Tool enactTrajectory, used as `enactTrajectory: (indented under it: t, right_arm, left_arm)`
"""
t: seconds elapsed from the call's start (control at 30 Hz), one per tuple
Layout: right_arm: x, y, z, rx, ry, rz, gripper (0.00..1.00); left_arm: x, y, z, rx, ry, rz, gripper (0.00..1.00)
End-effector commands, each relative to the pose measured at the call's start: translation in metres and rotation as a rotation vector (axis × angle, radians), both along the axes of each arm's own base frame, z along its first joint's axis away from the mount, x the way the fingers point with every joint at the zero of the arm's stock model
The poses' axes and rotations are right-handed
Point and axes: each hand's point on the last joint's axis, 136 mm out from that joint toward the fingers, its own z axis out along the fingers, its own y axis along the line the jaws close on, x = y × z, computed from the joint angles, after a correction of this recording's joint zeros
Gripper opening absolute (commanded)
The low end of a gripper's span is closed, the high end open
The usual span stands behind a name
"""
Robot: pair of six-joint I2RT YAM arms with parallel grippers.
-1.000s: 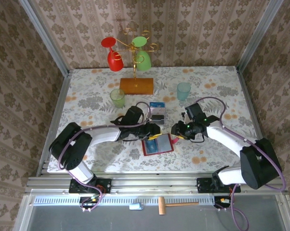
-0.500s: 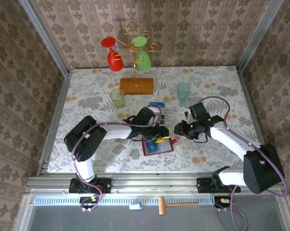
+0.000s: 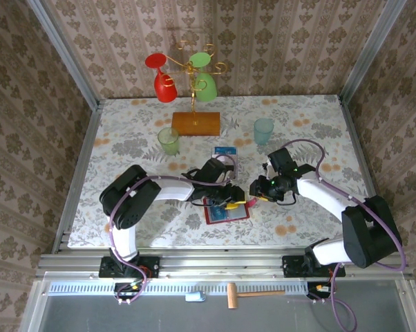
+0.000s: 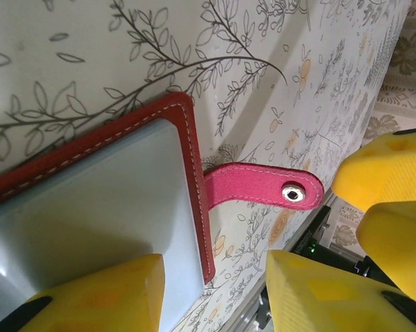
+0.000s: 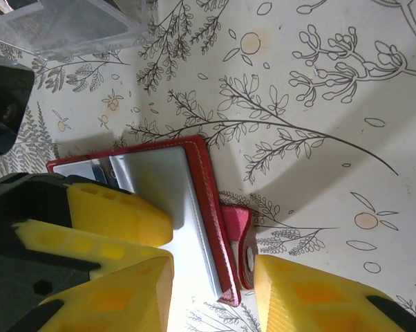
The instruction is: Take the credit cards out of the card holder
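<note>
Straddling the wallet's snap edge from both sides

Our left gripper (image 4: 215,268) hangs open with nothing in it, jaws either side of the stitched right edge of the card holder (image 4: 90,200). Looks like we're lining up to pin it down or dig into the grey pocket. Meanwhile our right gripper (image 5: 215,280) is open and empty too, spread around that same edge and the red tab (image 5: 244,242), probably to steady things. The holder lies flat and open on the table (image 3: 312,131), between both arms. We can see a blue card inside. A clear box (image 5: 63,28) stands just beyond.
</note>
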Motion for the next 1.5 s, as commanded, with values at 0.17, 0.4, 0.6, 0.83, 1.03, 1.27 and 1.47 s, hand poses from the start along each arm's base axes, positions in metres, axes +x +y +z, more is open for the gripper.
enactTrajectory:
  t: [0.17, 0.4, 0.6, 0.83, 1.03, 1.27, 1.47]
  right_arm:
    - [0.006, 0.0, 0.007, -0.008, -0.017, 0.013, 0.34]
    - [0.008, 0.01, 0.017, 0.051, -0.019, 0.026, 0.33]
    - [0.01, 0.024, 0.028, 0.128, -0.021, 0.035, 0.32]
    - [0.007, 0.05, 0.027, 0.174, 0.003, 0.083, 0.32]
    - [0.0, 0.079, 0.019, 0.198, 0.042, 0.148, 0.32]
    - [-0.011, 0.106, 0.003, 0.2, 0.096, 0.212, 0.31]
    - [-0.02, 0.122, -0.01, 0.221, 0.138, 0.243, 0.3]
  left_arm:
    - [0.01, 0.0, 0.016, -0.021, -0.049, 0.043, 0.43]
    - [0.018, 0.024, 0.035, -0.035, -0.095, 0.097, 0.43]
    - [0.018, 0.052, 0.035, -0.012, -0.112, 0.142, 0.43]
    - [0.012, 0.081, 0.028, 0.054, -0.122, 0.161, 0.41]
    - [0.003, 0.098, 0.017, 0.083, -0.107, 0.175, 0.36]
    - [-0.008, 0.109, -0.001, 0.107, -0.076, 0.183, 0.27]
    - [-0.013, 0.115, -0.014, 0.131, -0.06, 0.18, 0.24]
